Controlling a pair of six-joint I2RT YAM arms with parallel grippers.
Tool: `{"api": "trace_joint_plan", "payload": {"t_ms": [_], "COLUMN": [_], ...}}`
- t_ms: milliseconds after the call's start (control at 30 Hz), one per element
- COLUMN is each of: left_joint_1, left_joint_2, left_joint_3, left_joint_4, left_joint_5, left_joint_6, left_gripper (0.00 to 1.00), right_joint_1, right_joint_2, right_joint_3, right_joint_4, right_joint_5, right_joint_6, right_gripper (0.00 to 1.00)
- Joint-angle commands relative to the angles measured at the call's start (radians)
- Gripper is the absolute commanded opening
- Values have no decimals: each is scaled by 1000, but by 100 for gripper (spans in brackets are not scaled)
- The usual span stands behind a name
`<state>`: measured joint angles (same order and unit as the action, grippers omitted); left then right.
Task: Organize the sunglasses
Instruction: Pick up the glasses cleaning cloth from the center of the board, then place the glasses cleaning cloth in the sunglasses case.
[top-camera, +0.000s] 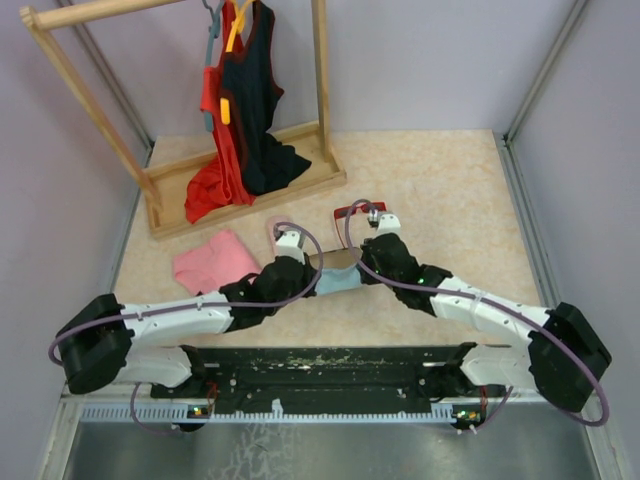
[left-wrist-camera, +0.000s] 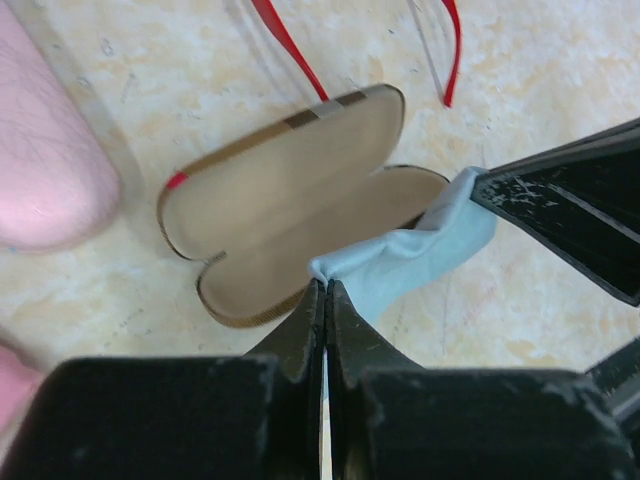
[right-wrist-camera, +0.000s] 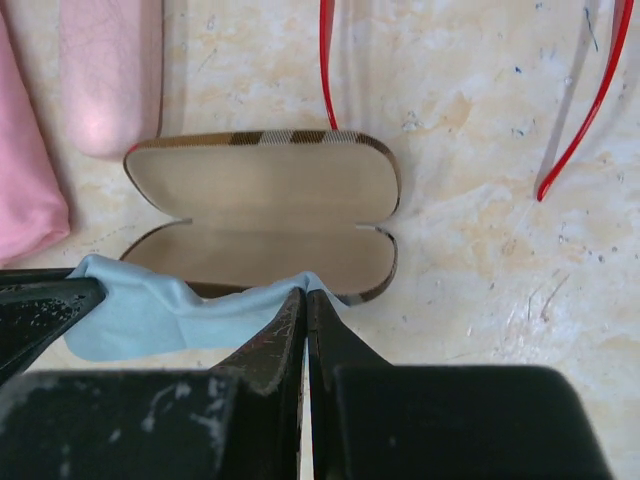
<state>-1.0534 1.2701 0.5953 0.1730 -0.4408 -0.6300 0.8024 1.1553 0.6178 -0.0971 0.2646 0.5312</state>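
The red-framed sunglasses (top-camera: 358, 210) lie on the table just beyond the right wrist; their red temple arms (left-wrist-camera: 290, 45) (right-wrist-camera: 327, 60) point toward an open brown striped case (left-wrist-camera: 290, 190) (right-wrist-camera: 265, 215). The case lies with its tan lining up and nothing inside. A light blue cloth (left-wrist-camera: 420, 250) (right-wrist-camera: 150, 315) stretches along the case's near edge. My left gripper (left-wrist-camera: 327, 285) is shut on one corner of it. My right gripper (right-wrist-camera: 305, 295) is shut on the opposite corner. The two grippers are a little apart over the case's near edge.
A pink oval case (left-wrist-camera: 45, 170) (right-wrist-camera: 110, 70) lies left of the brown one, with a pink folded cloth (top-camera: 215, 260) further left. A wooden clothes rack (top-camera: 250, 185) with red and black garments stands at the back left.
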Motion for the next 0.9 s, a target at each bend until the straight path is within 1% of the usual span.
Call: {"api": "trace_joint_plan", "payload": {"t_ms": [0,167,433,600,867], "left_joint_1": [51,109,162,173,177], "left_joint_2": [33,79,148,187,228], "left_joint_3": [42,52,61,63,44], "left_joint_4": [28,58,98,124,192], "left_joint_5": [16,71,114,136,133], "left_joint_6": [43,60,73,78,88], "left_gripper": [0,0,0,0,0], "right_joint_1": [-52,-86,-111,-123,-136], "right_joint_2": [45,124,234,275,315], "right_joint_3": [79,122,171,184,168], "right_joint_4": [59,76,121,141,203], "right_joint_5": [-76,-112,-133,-128,-130], "right_joint_6": [-67,-106,-129,-140,-148], "right_gripper": [0,0,0,0,0]}}
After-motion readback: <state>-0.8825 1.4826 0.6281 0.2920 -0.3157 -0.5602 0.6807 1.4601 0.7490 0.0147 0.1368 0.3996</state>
